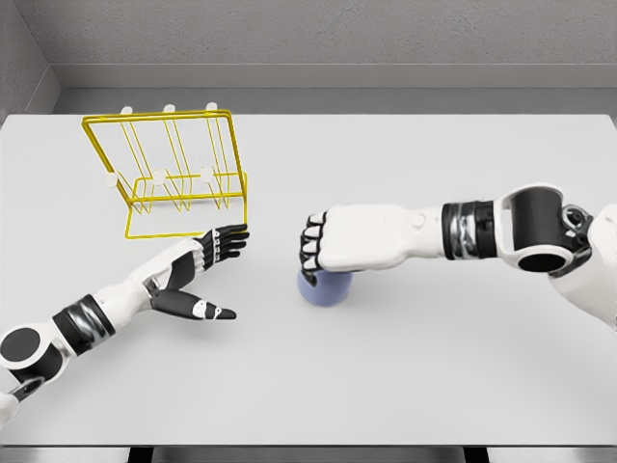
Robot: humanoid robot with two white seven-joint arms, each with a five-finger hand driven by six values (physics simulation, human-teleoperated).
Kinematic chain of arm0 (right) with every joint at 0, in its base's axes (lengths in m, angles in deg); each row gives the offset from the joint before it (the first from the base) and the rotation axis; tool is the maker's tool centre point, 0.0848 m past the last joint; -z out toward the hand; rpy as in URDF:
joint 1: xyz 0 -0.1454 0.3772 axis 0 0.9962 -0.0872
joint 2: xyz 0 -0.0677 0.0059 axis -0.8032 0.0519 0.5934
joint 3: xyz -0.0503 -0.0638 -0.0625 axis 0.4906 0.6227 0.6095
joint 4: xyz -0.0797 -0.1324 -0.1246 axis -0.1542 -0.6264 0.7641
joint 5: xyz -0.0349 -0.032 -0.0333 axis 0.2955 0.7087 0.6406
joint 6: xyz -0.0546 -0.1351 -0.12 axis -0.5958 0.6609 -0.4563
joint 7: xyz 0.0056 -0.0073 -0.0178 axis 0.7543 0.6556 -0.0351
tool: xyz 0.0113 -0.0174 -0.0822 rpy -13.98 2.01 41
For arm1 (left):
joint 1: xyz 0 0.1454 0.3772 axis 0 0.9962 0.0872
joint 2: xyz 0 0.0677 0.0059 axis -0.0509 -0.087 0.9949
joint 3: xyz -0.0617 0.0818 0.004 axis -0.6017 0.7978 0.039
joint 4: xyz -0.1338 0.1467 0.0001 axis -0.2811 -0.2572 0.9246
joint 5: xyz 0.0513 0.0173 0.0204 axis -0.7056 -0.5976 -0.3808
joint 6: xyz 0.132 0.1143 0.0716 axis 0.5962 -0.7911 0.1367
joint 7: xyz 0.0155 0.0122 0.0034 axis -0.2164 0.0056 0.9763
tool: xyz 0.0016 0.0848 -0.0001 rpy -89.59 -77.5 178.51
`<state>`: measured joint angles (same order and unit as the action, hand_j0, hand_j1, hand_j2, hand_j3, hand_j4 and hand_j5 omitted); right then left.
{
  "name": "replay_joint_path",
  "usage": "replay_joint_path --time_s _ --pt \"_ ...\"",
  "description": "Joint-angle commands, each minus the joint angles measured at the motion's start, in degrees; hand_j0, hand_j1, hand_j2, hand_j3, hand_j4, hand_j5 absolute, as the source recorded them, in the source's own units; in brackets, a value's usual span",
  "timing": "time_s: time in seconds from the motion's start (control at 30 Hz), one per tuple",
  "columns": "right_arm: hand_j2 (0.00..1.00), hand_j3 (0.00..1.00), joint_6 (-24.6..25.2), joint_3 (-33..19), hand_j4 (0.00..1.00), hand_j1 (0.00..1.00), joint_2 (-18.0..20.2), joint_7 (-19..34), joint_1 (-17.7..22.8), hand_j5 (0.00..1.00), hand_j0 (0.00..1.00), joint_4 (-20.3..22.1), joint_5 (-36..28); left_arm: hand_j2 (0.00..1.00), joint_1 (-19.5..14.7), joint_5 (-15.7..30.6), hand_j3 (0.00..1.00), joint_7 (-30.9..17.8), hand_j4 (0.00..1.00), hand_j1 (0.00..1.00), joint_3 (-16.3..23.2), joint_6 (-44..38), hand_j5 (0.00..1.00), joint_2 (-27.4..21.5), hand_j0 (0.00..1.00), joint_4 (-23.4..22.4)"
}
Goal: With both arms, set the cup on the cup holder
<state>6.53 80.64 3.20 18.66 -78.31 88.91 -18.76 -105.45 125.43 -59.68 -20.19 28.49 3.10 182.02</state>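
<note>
A bluish cup (323, 288) is seen near the middle of the white table (405, 386), mostly hidden under the right hand (328, 243), whose fingers are curled over it; its long axis cannot be told. The left hand (198, 270) is held open, fingers spread, between the cup and the yellow wire cup holder (174, 174) at far left.

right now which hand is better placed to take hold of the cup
The right hand: it sits directly over the blue cup, fingers curled down at its rim. The left hand lies open on the table, apart from it and nearer the yellow cup holder.
</note>
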Motion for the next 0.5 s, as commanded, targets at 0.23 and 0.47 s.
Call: replay_joint_path --time_s 0.23,0.47 --pt "0.51 0.51 0.2 0.8 0.51 0.51 -1.5 0.0 0.2 0.51 0.51 -0.1 3.3 1.00 0.0 -0.1 1.00 0.0 1.00 1.00 0.0 0.0 1.00 0.0 1.00 -0.1" --pt "0.99 0.99 0.2 1.4 0.99 0.99 -1.5 1.1 0.3 0.99 0.99 -0.1 3.5 1.00 0.0 -0.2 1.00 0.0 1.00 1.00 0.0 0.0 1.00 0.0 1.00 -0.1"
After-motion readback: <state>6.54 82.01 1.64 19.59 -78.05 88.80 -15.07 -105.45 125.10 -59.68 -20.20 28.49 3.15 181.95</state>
